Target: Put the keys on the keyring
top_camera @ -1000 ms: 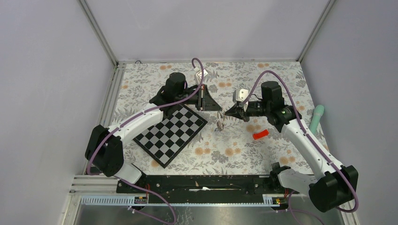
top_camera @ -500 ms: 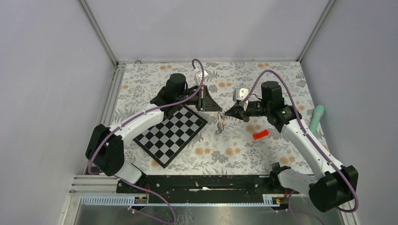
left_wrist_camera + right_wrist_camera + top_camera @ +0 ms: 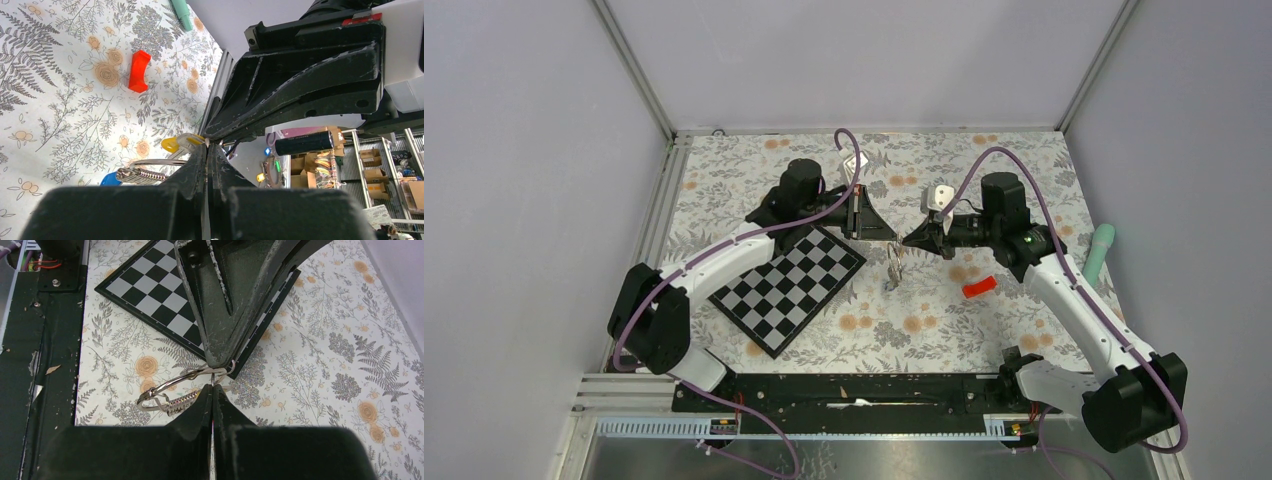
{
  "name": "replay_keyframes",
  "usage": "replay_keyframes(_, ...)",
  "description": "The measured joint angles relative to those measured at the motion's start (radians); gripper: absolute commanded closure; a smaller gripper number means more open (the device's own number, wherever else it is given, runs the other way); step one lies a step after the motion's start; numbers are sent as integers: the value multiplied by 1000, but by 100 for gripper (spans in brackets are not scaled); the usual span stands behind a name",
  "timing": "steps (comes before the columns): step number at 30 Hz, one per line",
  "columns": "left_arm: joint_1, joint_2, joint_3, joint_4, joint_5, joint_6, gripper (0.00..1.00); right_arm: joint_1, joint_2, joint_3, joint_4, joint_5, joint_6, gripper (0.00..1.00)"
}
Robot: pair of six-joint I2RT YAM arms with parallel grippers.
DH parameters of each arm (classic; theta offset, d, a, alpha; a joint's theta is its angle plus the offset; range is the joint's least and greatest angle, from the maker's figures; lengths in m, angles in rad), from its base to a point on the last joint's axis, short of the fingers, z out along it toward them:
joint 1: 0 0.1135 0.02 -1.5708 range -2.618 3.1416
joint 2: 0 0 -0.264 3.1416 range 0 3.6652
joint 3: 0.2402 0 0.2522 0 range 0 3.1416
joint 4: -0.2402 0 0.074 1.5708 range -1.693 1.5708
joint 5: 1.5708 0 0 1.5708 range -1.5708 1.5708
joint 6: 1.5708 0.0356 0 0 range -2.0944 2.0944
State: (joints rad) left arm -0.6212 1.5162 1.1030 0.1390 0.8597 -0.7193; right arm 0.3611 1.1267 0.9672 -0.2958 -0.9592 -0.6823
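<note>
The silver keyring (image 3: 891,266) hangs between my two grippers above the floral cloth. In the left wrist view the keyring (image 3: 155,162) carries a spring clasp (image 3: 142,174). The blue key head (image 3: 107,179) shows beside the clasp. The yellow-headed key (image 3: 171,144) lies at the fingertips. My left gripper (image 3: 207,145) is shut, pinching the ring's edge. My right gripper (image 3: 212,386) is shut on a thin silver piece joined to the keyring (image 3: 180,380), tip to tip with the left gripper (image 3: 894,236). No key shows clearly in the right wrist view.
A chessboard (image 3: 789,285) lies tilted to the left of the ring. A red curved piece (image 3: 979,288) lies to the right on the cloth (image 3: 924,330). A mint-green handle (image 3: 1100,250) lies at the right edge.
The hanging ring has barely moved. The right gripper has stayed in place. Both stay shut.
</note>
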Motion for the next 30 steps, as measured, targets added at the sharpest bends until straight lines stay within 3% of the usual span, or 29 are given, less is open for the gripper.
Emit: replay_keyframes(30, 0, 0, -1, 20, 0, -8, 100, 0, 2, 0, 23, 35, 29, 100)
